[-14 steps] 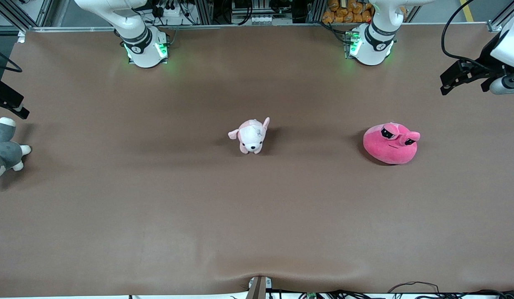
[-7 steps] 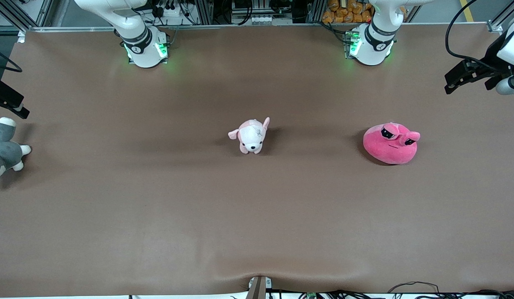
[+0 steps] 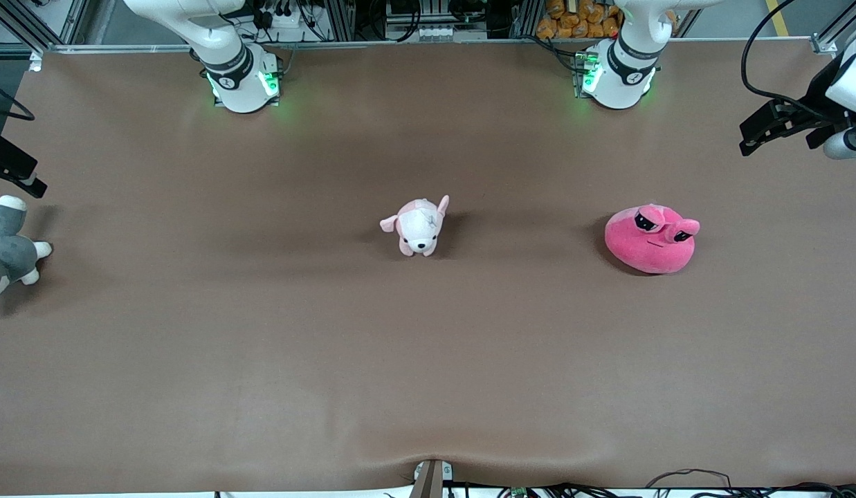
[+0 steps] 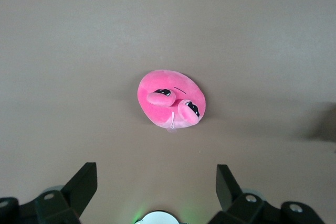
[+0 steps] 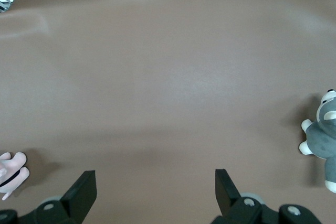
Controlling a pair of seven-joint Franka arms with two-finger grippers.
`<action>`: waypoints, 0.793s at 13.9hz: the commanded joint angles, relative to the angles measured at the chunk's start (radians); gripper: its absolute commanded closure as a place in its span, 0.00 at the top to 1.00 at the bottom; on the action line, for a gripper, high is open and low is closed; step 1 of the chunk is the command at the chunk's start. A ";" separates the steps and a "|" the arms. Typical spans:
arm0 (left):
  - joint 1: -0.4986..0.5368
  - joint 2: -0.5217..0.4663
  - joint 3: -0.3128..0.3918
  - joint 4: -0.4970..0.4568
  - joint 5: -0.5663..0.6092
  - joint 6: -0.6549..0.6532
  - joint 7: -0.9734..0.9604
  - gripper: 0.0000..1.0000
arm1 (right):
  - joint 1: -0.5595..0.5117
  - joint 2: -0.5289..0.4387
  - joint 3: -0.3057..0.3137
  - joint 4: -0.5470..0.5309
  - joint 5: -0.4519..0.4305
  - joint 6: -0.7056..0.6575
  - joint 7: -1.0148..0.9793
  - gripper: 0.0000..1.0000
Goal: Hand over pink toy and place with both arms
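The pink toy (image 3: 650, 238) is a hot-pink round plush with two bulging black eyes, and it lies on the brown table toward the left arm's end. It sits alone in the middle of the left wrist view (image 4: 171, 99). My left gripper (image 3: 746, 142) hangs open and empty high over the toy. My right gripper (image 3: 33, 185) hangs open and empty over the right arm's end of the table, with its fingers (image 5: 84, 184) spread wide.
A small pale pink-and-white dog plush (image 3: 419, 226) stands at the table's middle and shows partly in the right wrist view (image 5: 10, 169). A grey-and-white plush animal (image 3: 5, 252) lies at the right arm's end, below the right gripper, and also shows in the right wrist view (image 5: 325, 140).
The left arm's wrist has shifted slightly toward its end of the table. The toys and the right arm have not visibly moved.
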 commanded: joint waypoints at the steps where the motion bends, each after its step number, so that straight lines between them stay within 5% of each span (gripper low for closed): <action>1: 0.010 0.009 -0.007 0.017 0.002 -0.013 -0.016 1.00 | -0.014 0.009 0.005 0.020 0.009 -0.022 -0.003 1.00; 11: 0.014 0.010 -0.009 0.014 0.000 -0.011 -0.106 1.00 | -0.014 0.011 0.007 0.020 0.011 -0.027 -0.003 1.00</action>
